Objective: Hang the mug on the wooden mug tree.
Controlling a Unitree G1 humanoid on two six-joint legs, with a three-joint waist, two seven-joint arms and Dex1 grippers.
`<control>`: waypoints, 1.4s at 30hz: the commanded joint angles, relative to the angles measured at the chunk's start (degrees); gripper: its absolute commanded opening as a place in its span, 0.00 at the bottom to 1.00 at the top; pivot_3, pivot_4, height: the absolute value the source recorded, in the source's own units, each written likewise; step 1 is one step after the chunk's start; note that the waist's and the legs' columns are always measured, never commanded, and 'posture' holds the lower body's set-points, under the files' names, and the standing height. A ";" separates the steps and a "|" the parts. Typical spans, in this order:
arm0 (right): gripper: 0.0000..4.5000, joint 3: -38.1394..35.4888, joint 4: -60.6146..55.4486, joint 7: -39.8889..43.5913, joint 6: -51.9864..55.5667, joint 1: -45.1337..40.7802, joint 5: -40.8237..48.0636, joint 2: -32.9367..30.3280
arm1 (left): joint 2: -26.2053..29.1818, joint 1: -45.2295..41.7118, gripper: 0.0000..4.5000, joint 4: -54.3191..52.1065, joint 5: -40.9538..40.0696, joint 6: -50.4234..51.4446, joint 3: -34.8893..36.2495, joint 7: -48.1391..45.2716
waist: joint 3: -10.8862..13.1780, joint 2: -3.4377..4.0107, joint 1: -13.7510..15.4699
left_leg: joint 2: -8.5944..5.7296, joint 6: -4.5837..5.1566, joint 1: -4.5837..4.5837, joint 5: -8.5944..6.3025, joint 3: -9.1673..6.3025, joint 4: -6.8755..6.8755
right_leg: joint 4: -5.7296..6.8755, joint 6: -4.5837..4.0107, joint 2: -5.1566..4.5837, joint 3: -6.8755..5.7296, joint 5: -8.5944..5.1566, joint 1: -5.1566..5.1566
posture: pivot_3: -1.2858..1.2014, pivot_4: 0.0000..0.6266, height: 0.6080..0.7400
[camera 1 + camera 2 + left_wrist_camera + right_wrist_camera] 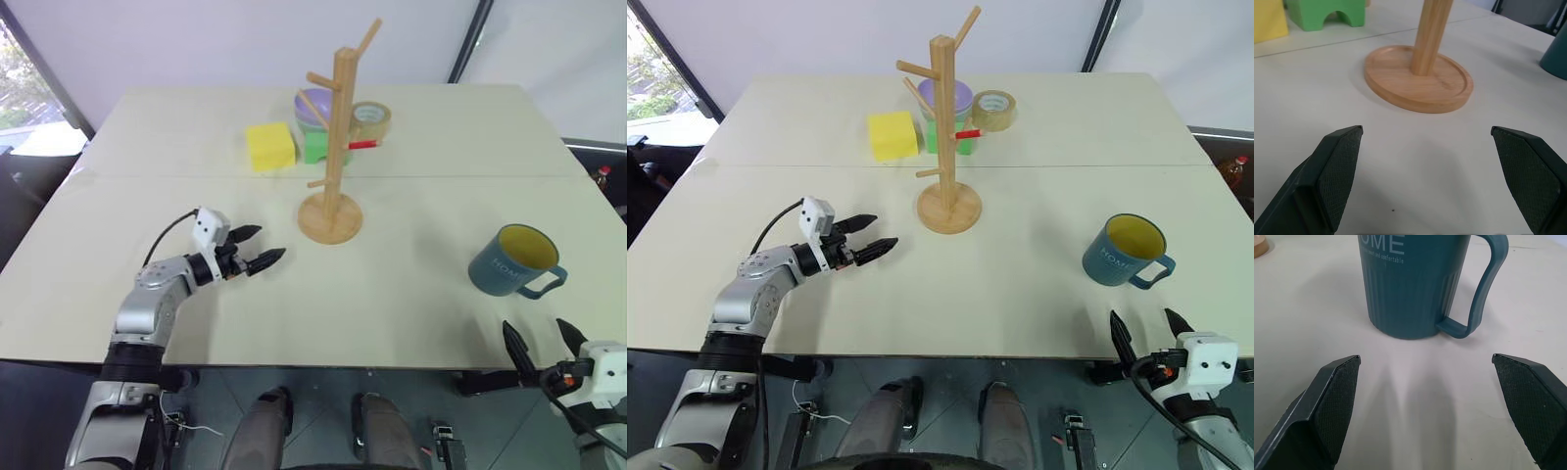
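Task not yet begun. Mug (514,259) standing upright on surface (411,304), right of wooden mug tree (335,147), well apart. Right end effector (541,346) being held wide open, empty, near mug. Left end effector (257,250) open, empty. Grasping, hanging remaining.

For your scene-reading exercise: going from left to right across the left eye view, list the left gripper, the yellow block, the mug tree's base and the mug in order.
left gripper → yellow block → wooden mug tree, by its base → mug
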 commanded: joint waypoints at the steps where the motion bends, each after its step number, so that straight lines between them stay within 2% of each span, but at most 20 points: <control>1: 0.99 -0.99 -0.34 0.25 -1.47 -0.11 0.15 -0.70 | 0.28 0.10 1.00 -1.06 -0.91 -1.04 1.50 0.22 | 0.00 0.00 0.00 | 0.00 0.00 0.00 0.00 0.00 0.00 | 0.00 0.00 0.00 0.00 0.00 0.00 | 0.52 0.24 1.00; 10: 0.99 -1.33 -0.98 -0.25 -1.24 0.40 0.41 0.03 | -1.84 0.14 1.00 -1.23 -1.46 -1.58 3.24 4.46 | 0.00 0.00 0.01 | 0.00 0.00 0.00 0.00 0.00 0.01 | 0.00 0.00 0.00 0.00 0.00 0.00 | 0.52 0.24 1.00; 16: 0.99 -1.22 -2.63 -1.86 -0.84 1.05 0.44 0.98 | -4.34 2.29 1.00 -4.67 -1.58 -3.03 1.60 4.37 | -0.01 0.02 0.02 | -0.01 0.09 0.01 0.06 0.00 0.00 | 0.00 -0.01 0.00 0.01 0.01 0.00 | 0.52 0.24 1.00; 22: 0.99 0.11 -5.61 -6.35 0.09 0.75 -1.63 2.80 | -4.87 4.77 1.00 -11.79 -3.12 -2.13 -5.57 -3.50 | -0.07 0.10 0.00 | 0.00 -0.01 0.00 -0.01 0.02 0.02 | 0.00 -0.01 0.00 0.01 0.00 0.03 | 0.52 0.24 1.00; 27: 0.99 -0.03 -5.15 -13.77 2.43 -4.49 -4.44 4.07 | -4.80 5.35 1.00 -20.36 -5.93 2.08 -13.39 -9.57 | -0.08 0.13 -0.08 | 0.00 -0.01 -0.03 -0.01 0.03 0.03 | -0.02 -0.03 -0.03 0.11 0.01 -0.02 | 0.52 0.24 1.00; 31: 0.99 -0.33 -3.66 -15.73 3.26 -7.22 -4.80 3.84 | -4.70 4.59 1.00 -24.36 -6.70 4.72 -17.77 -11.17 | -0.19 0.31 -0.02 | 0.00 0.00 -0.01 0.00 0.05 0.01 | -0.02 -0.03 -0.01 0.11 0.01 -0.02 | 0.52 0.24 1.00; 35: 0.99 -0.30 -1.11 -17.25 3.75 -10.25 -5.89 2.86 | -5.09 2.39 1.00 -24.39 -7.28 6.96 -19.30 -11.58 | -0.19 0.32 -0.03 | 0.00 0.14 -0.02 0.08 0.10 0.01 | -0.01 -0.03 0.03 0.05 0.00 -0.02 | 0.52 0.24 1.00; 42: 0.99 -0.71 1.48 -18.17 3.51 -12.29 -6.50 2.57 | -4.32 1.26 1.00 -24.06 -6.02 5.24 -20.00 -12.62 | -0.23 0.38 -0.04 | -0.03 0.18 0.00 0.11 0.17 0.03 | 0.02 -0.04 0.04 0.04 0.01 0.00 | 0.52 0.24 1.00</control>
